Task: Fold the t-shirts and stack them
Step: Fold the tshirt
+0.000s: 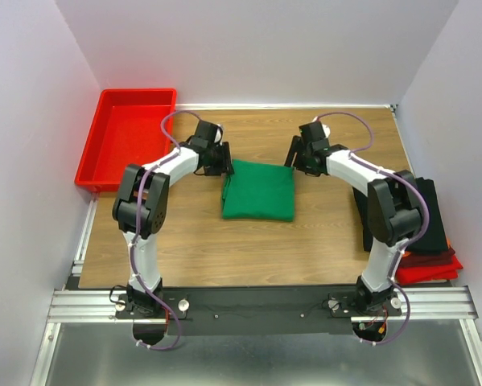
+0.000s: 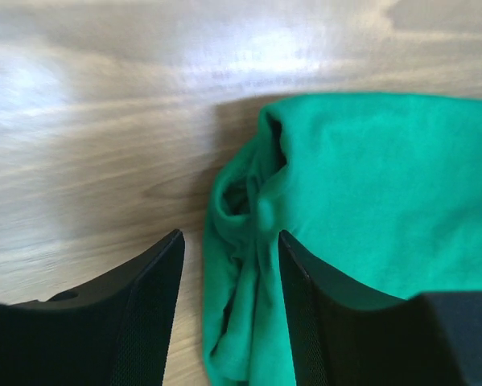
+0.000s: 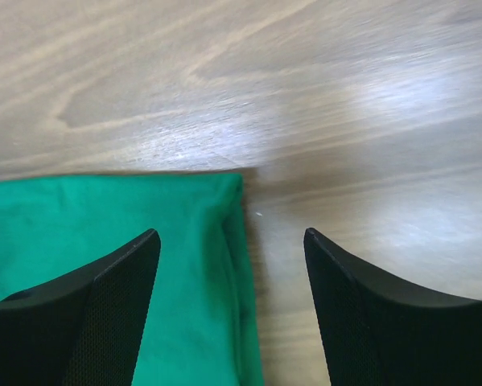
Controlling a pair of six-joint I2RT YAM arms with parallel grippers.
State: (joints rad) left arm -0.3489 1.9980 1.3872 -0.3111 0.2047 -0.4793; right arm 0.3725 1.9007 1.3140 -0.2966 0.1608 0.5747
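Left gripper (image 2: 228, 241) and right gripper (image 3: 231, 237) are both spread wide, nothing pinched. They hang over the far corners of the green t-shirt (image 1: 259, 190), which lies folded into a rough square mid-table. The left jaws straddle its left edge, the right jaws its right edge. The other folded t-shirts (image 1: 434, 225) are stacked at the table's right edge, black over red, partly hidden behind my right arm.

Risks as I see them: the left edge is bunched with layers gaping, so a pinch there may catch only the top layer and pull the fold open. One right finger is over bare wood, so a shallow close could miss cloth. Swinging toward the stack, the right arm could drag it off the edge.

Table (image 1: 224, 257) is glossy wood grain with glare spots, probably slick. White walls on three sides, red tray (image 1: 128, 137) far left, metal rail along the near edge.
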